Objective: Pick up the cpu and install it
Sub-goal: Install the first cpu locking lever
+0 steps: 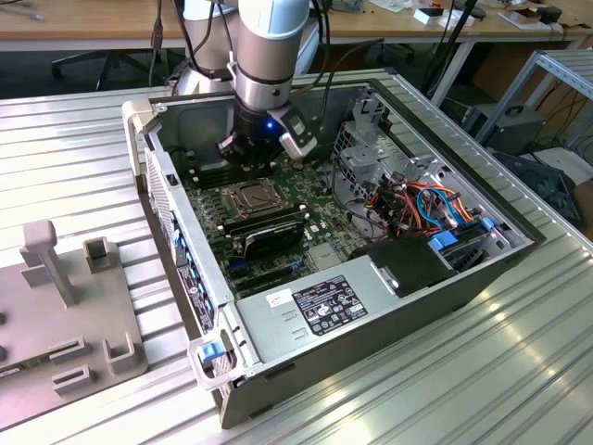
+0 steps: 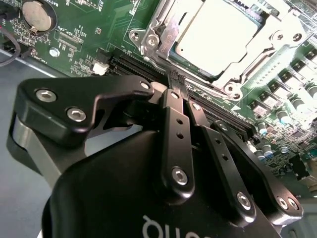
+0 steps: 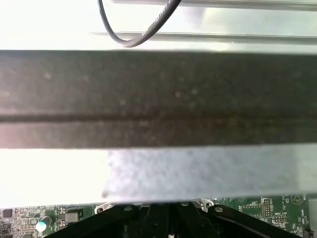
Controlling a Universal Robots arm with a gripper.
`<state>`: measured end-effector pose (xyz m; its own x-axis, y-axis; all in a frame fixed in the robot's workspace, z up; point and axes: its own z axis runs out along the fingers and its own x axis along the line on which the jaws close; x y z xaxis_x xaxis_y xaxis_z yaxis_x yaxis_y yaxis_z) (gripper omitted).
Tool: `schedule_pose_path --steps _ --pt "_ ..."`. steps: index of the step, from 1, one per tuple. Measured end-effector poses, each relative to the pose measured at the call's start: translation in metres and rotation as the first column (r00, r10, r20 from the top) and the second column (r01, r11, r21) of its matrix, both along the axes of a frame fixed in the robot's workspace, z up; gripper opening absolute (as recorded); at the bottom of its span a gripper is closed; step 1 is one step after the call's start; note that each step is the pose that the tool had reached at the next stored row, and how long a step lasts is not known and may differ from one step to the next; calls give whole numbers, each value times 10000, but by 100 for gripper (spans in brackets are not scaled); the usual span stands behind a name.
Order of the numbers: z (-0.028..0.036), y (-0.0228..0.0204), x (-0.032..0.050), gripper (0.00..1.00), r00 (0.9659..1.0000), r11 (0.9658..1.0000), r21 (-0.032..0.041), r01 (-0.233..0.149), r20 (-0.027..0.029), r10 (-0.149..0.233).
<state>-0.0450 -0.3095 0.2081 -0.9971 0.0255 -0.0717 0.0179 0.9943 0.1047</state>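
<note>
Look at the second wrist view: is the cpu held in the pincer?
No. The cpu lies flat in the socket frame, and the pincer sits apart from it, fingers closed together with nothing between.

So the arm's wrist section (image 1: 269, 56) is a fat silver-grey cylinder with a pale blue cap and a tiny blue light glowing low on it. Black cables (image 1: 199, 42) loop alongside. The matte black gripper (image 2: 178, 82) is all bolted linkage plates dotted with shiny silver hex screws, with white lettering on its rounded body, and its slim black fingers (image 2: 174, 79) are pressed together.
</note>
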Motion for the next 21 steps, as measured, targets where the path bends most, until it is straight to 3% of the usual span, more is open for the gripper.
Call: schedule_pose_path --steps 7,21 --pt "5 0 0 11 10000 10000 -4 -1 -2 1" --pt "118 0 0 11 10000 10000 -36 0 1 0"
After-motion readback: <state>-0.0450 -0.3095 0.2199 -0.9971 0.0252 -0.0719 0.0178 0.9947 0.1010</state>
